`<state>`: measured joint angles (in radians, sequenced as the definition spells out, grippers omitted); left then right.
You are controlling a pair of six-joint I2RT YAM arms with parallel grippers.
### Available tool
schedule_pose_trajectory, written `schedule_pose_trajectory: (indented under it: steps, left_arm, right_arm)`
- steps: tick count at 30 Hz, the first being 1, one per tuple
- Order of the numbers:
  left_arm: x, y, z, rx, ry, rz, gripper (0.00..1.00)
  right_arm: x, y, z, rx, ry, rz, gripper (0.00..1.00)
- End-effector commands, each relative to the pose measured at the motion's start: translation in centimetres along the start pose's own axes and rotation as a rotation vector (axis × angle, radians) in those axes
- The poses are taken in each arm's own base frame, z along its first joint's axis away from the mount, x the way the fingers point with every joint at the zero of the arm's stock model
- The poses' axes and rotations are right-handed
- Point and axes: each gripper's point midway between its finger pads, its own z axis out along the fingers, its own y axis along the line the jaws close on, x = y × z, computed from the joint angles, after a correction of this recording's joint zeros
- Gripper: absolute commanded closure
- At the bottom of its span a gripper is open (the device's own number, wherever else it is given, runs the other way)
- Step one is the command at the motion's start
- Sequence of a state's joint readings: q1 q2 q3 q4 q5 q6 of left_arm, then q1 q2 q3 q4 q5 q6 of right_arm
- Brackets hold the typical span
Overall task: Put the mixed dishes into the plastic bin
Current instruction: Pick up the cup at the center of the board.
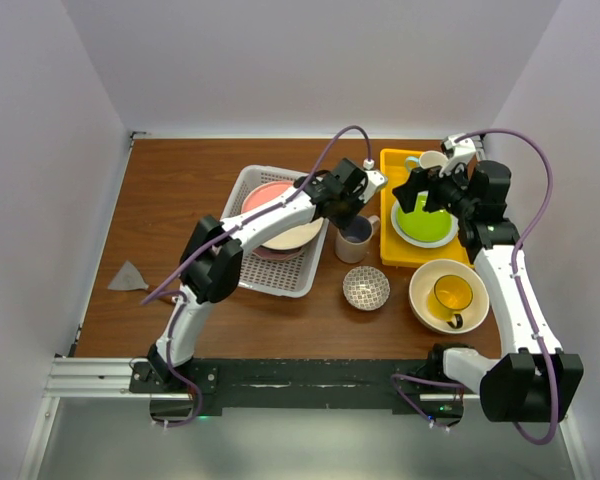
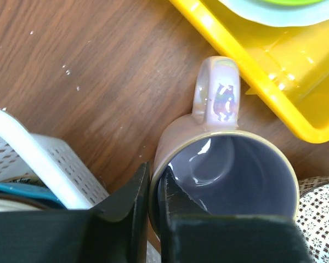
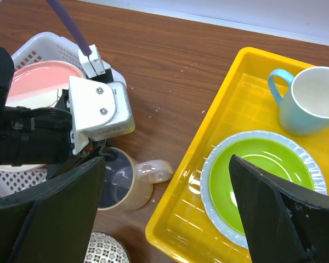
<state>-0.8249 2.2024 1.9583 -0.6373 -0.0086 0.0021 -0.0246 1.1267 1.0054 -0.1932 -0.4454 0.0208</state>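
Mid-frame in the top view, the left pincer [image 2: 155, 189] pinches the beige mug [image 1: 355, 240] by its wall, one finger inside, likely to lift it into the plastic bin [image 1: 270, 172] just left, while the right pincer [image 1: 425, 192] gapes over the yellow tray [image 1: 400, 262].

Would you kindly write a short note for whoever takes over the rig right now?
Left claw: shut on the rim of the beige mug, between the plastic bin and the yellow tray.
Right claw: open, holding nothing, above the yellow tray.
Done: stacked plates lie in the bin.
Left: the beige mug, the small patterned bowl, and the large cream bowl with the yellow mug inside it, all outside the bin.
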Motion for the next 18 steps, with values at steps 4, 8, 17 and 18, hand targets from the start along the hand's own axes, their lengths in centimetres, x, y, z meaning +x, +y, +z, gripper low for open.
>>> schedule_pose_trajectory:
  steps: [4,8,17,18]
  left_arm:
    - [-5.3,0.6,-4.8,-0.008,-0.171,-0.001,1.0]
    - [-8.0,0.8,-8.4,-0.022,-0.273,-0.031,1.0]
    - [-11.6,1.8,-15.4,-0.028,-0.439,-0.075,1.0]
    - [-11.7,1.9,-15.9,-0.029,-0.447,-0.076,1.0]
  right_arm:
    - [-0.9,0.3,-0.1,-0.019,-0.024,0.002,0.02]
    - [-1.0,0.1,-0.3,-0.015,-0.028,0.001,0.02]
    - [-1.1,0.1,-0.5,-0.017,-0.034,0.0,0.02]
    - [-1.1,0.0,-0.5,-0.015,-0.032,0.002,0.02]
